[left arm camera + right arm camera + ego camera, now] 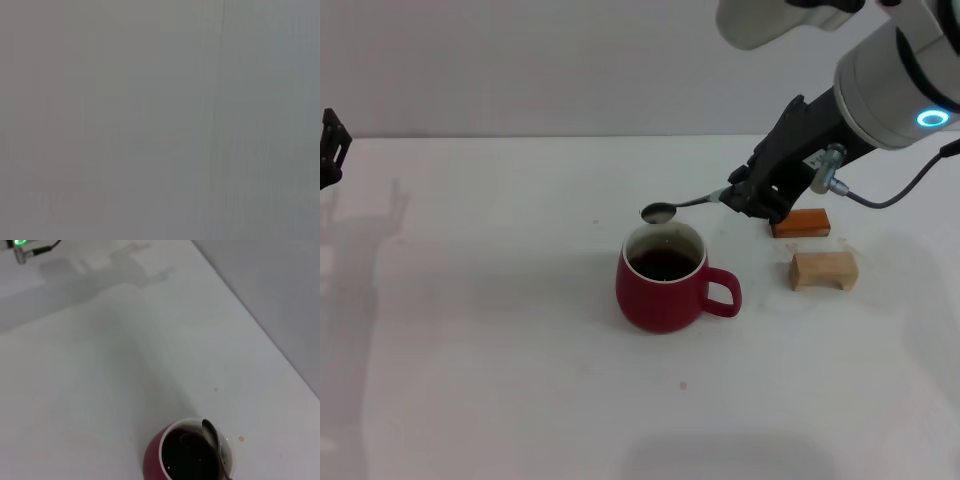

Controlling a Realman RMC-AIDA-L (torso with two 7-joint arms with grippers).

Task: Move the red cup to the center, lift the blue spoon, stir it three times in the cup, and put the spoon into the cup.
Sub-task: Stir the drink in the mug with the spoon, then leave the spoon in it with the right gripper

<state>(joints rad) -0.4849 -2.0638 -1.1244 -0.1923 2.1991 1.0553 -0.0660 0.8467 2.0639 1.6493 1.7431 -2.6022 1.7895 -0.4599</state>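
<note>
The red cup (662, 279) stands near the table's middle, handle pointing right, with dark liquid inside. It also shows in the right wrist view (187, 455). My right gripper (748, 198) is shut on the blue spoon (682, 206) and holds it nearly level. The spoon's grey bowl hangs just above the cup's far rim. The end of its handle is hidden inside the gripper. The right wrist view shows the spoon (216, 444) over the cup's mouth. My left gripper (330, 145) is parked at the far left edge.
A small orange-brown block (801, 223) and a pale wooden block (824, 270) lie right of the cup, under my right arm. A cable hangs from the right wrist. The left wrist view shows only a plain grey surface.
</note>
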